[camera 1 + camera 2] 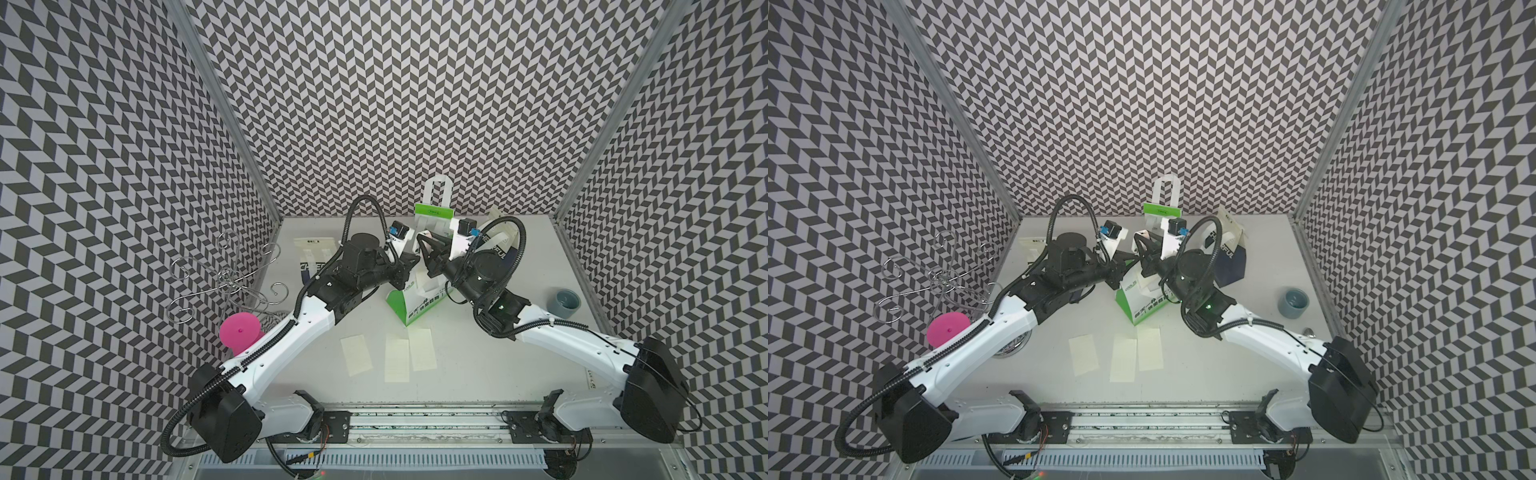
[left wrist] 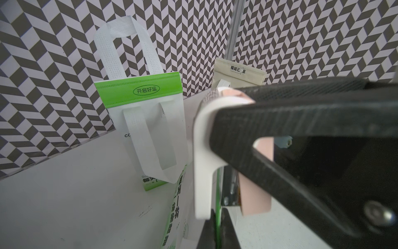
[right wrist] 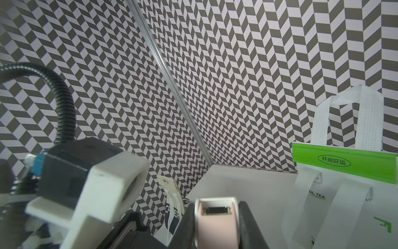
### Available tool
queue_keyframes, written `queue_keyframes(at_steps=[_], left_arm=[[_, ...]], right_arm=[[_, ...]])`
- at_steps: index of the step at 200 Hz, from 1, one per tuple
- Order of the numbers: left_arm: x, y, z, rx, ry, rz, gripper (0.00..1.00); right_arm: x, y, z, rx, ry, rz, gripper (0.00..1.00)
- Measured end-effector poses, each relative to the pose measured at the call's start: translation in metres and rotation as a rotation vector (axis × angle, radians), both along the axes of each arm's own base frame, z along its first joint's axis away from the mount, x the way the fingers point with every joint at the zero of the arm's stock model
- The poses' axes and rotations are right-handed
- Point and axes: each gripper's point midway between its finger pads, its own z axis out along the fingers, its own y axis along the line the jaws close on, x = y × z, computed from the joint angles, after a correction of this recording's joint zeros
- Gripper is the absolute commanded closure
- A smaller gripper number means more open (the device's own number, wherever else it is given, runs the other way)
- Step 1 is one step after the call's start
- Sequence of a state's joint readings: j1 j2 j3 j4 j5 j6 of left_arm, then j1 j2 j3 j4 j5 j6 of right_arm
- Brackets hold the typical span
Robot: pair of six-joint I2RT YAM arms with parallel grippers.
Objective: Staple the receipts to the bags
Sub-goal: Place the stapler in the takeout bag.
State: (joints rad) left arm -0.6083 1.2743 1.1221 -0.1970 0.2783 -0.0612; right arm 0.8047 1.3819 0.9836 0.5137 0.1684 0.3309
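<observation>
A green-and-white bag (image 1: 409, 309) leans tilted at the table's middle. My left gripper (image 2: 218, 228) is shut on its green top edge (image 2: 218, 211); I cannot tell whether a receipt is pinched with it. My right gripper (image 3: 217, 215) is shut on a pink-and-white stapler (image 3: 215, 232), whose nose (image 2: 203, 151) sits at that same edge. The two grippers meet tip to tip above the bag (image 1: 1144, 299). Three receipts (image 1: 356, 355) (image 1: 397, 359) (image 1: 422, 349) lie flat near the front. A second green-and-white bag (image 1: 434, 214) stands at the back wall.
A navy-and-cream bag (image 1: 309, 259) lies half under the left arm, and another (image 1: 1227, 255) stands behind the right arm. A wire hook stand (image 1: 224, 278) and a pink cup (image 1: 239, 330) are at the left. A grey cup (image 1: 563, 305) sits near the right edge.
</observation>
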Motion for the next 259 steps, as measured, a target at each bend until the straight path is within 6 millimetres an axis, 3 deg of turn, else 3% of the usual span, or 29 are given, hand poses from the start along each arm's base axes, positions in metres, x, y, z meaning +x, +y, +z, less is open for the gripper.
queue_keyframes(at_steps=[99,178,229,259], left_arm=[[0.003,0.002,0.0,0.006,-0.004,0.02,1.0],[0.0,-0.001,-0.001,-0.006,-0.004,-0.01,1.0],[-0.006,-0.004,-0.006,0.001,-0.012,-0.072,1.0],[-0.011,-0.006,-0.003,0.002,-0.039,-0.123,1.0]], right_arm=[[0.003,-0.002,-0.007,-0.052,0.013,-0.021,0.9],[-0.002,-0.004,-0.026,-0.11,0.032,-0.025,0.77],[-0.017,-0.01,-0.04,-0.149,0.061,-0.01,0.4],[-0.036,-0.026,-0.032,-0.158,0.059,0.001,0.29]])
